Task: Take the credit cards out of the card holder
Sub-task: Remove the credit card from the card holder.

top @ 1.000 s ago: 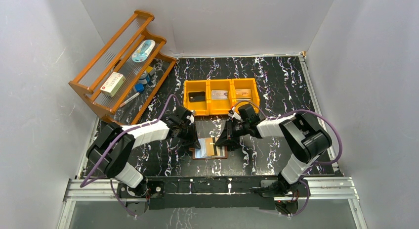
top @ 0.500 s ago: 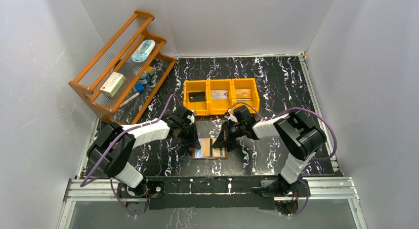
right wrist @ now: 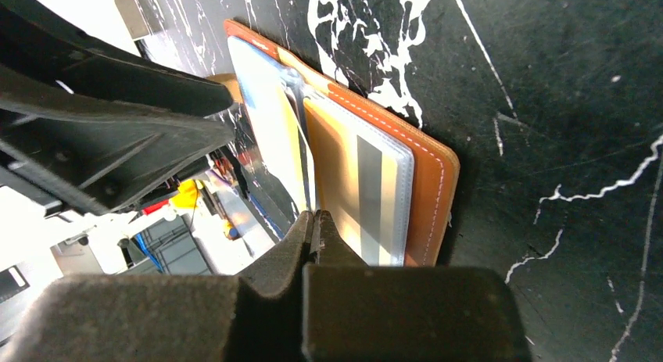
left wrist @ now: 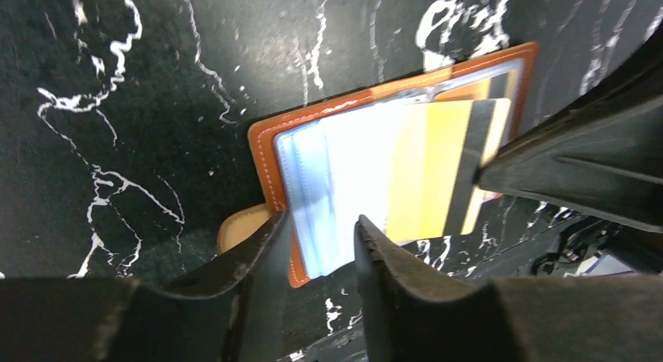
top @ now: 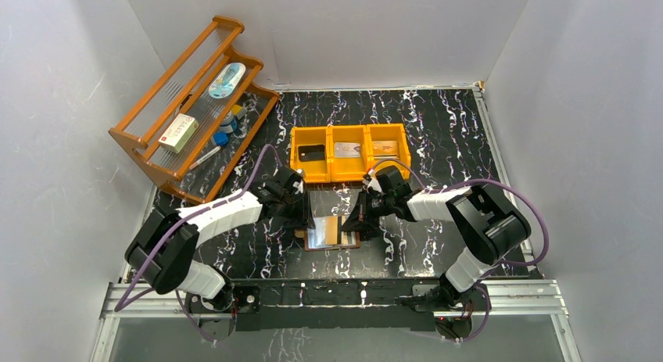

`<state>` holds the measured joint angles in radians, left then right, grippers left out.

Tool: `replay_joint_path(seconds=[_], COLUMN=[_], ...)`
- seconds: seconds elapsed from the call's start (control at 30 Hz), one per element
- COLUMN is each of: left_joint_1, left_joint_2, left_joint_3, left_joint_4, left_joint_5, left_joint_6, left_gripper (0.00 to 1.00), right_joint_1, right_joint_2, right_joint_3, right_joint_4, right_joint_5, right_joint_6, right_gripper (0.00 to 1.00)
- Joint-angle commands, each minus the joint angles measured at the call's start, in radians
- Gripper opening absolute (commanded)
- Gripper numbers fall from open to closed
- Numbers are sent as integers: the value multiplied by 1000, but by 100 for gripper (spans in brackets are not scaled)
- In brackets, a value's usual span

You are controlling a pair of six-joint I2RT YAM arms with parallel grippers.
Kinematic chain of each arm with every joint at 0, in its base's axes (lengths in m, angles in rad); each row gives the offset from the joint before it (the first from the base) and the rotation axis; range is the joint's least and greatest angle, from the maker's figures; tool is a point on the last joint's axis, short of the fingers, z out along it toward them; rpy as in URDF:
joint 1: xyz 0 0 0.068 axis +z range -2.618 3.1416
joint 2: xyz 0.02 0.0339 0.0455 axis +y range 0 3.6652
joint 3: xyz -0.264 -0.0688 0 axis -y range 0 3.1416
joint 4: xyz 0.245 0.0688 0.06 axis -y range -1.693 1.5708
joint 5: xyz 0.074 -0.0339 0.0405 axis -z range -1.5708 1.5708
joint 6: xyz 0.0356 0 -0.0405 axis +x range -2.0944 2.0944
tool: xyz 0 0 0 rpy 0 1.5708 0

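Newly parted, the left gripper [left wrist: 320,221] straddles the card holder [left wrist: 264,155] at its blue pocket edge, while the right gripper [right wrist: 315,220], fully closed, meets a yellow credit card [left wrist: 438,166]; hold unclear.

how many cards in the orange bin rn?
3, one per compartment of the orange bin: black card left, silvery-grey card middle, tan card right. Any stacked underneath would be hidden.

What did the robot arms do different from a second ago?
The left gripper opened a little at the card holder's left edge, and its elbow swung back toward the near edge. The right gripper closed shut at the holder's right pockets. Holder, orange bin and wooden rack stayed put.
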<state>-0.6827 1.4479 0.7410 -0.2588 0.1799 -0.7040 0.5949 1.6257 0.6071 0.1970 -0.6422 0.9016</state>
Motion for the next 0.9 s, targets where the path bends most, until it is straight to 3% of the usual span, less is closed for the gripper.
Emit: replay_joint_path(seconds=[0.0, 0.13, 0.27, 0.53, 0.87], left_joint_1=[-1, -6, -22, -38, -70], left_joint_2=[-61, -46, 42, 162, 214], left_joint_3=[78, 90, 103, 42, 28], left_joint_4=[-24, 83, 114, 93, 73], left_joint_5=[-11, 108, 205, 164, 120], left_joint_6=[12, 21, 32, -11, -15], left_gripper=[37, 42, 36, 27, 18], right_joint_1=[-6, -6, -6, -6, 10], right_joint_2=[2, 13, 14, 8, 29], right_joint_3=[5, 8, 6, 6, 2], right_joint_4=[5, -5, -5, 4, 134], right_joint_5=[27, 33, 38, 39, -11], right_joint_6=[-6, -12, -13, 2, 84], right_gripper=[0, 0, 1, 5, 25])
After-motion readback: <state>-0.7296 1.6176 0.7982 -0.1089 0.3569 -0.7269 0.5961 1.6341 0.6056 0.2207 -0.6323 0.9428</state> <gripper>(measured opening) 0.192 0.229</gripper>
